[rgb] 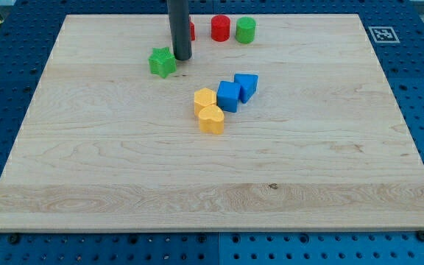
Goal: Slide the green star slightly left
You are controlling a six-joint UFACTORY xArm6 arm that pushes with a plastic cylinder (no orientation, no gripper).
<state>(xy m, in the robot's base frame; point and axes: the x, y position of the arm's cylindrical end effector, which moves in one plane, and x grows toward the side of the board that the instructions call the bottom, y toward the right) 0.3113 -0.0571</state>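
My tip (182, 58): a bare rod end, no hand to open or close, holding nothing, set on the counter (124, 184). Green star (163, 62): just beside my tip on the view's left, seemingly touching, though I cannot be sure. Red block (191, 31): behind the rod, mostly hidden. Red cylinder (221, 28) and green cylinder (245, 29): farther toward the view's right. Risk: an off-centre push spins the star or overshoots "slightly".

my tip (182, 57) just right of star (163, 62)
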